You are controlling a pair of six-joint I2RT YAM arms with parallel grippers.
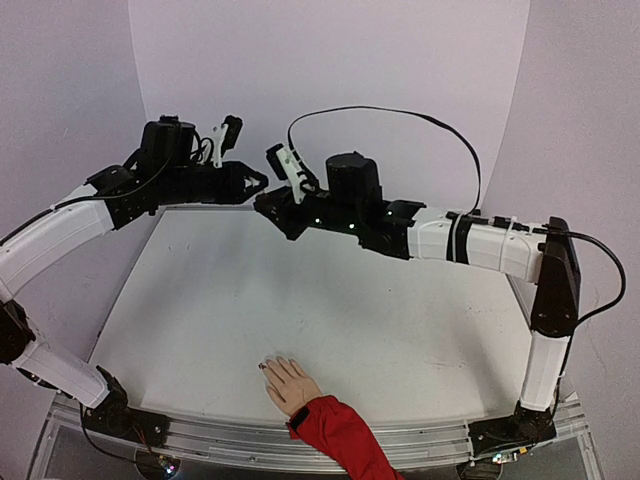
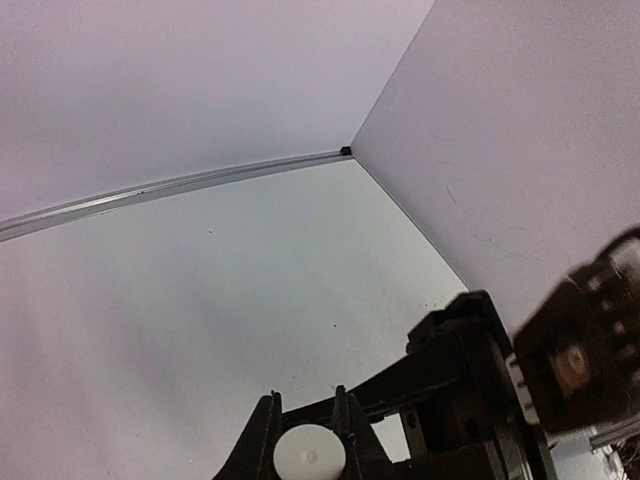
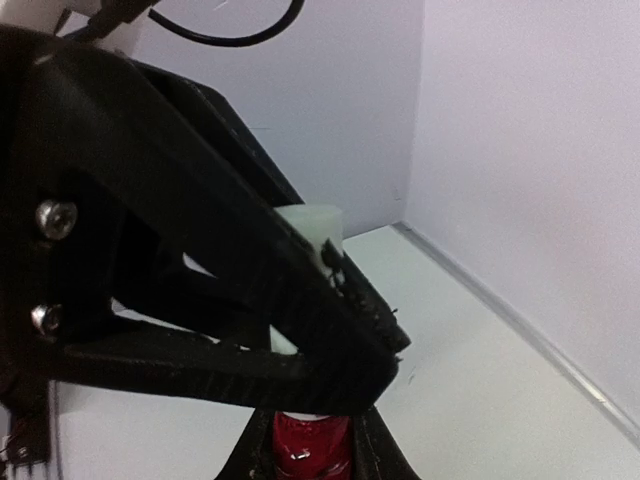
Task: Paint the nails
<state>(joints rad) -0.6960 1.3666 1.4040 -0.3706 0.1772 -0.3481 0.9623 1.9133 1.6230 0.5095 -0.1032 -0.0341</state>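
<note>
Mannequin hand lies palm down on the table, its red sleeve trailing toward the robot and the arm bases to either side of it. The nails sit at its fingertips, which point away from the robot. There is one dark speck at the leftmost finger's tip, but the nails are too small in the top view to tell painted from bare.

Both claws are raised over the table, well apart from the mannequin hand, beyond its fingertips toward the back wall. They meet tip to tip there.

Right claw: clamped on the dark-red polish bottle, gripping the glass body low and holding it upright.

Left claw: closed on the bottle's white cap, one finger on each side, as its own wrist view shows.

No brush is visible in any view, and the cap sits square on the bottle.

Progress, as a judgement: early, at the opening-the-bottle step. The two-handed hold is set and the cap is on, not yet lifted clear. Left to do:
- twist the cap off and draw out the brush
- carry the brush down to the mannequin hand
- stroke each nail
- recap the bottle

No paint can reach the nails from this position.
</note>
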